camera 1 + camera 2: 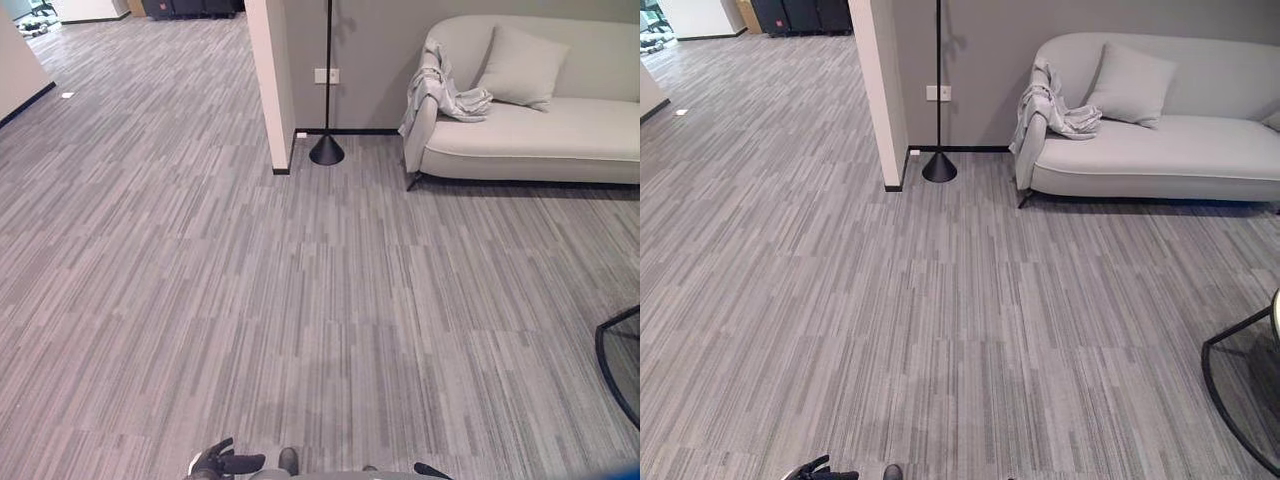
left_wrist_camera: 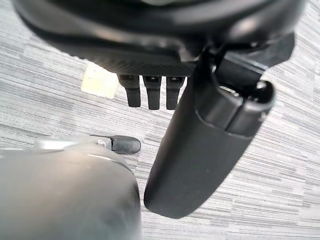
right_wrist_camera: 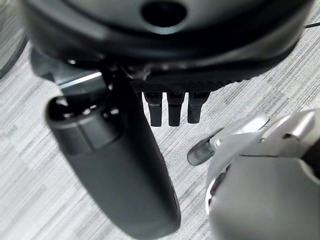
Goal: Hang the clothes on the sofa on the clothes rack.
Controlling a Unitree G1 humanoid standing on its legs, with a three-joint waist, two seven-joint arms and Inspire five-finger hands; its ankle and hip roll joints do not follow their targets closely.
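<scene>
Clothes [image 1: 440, 95] are lying draped over the arm of the sofa [image 1: 560, 130], against the far wall and well apart from the robot, so the approach is only beginning. The left hand [image 2: 200, 150] and right hand [image 3: 115, 170] are hanging with relaxed fingers, holding nothing. The next move is calling for a walk across the grey striped carpet [image 1: 300, 300], then a reach. A black pole [image 1: 327, 60] (possibly the rack) is standing between a pillar [image 1: 268, 80] and the sofa.

Grey striped carpet floor [image 1: 200, 300] runs to a grey wall [image 1: 990, 60] with a white socket plate [image 1: 326, 75]. A white pillar [image 1: 268, 80] stands left of a pale sofa [image 1: 560, 135] bearing two cushions [image 1: 520, 65]. A black curved metal frame [image 1: 1204, 365] sits at the near right.
</scene>
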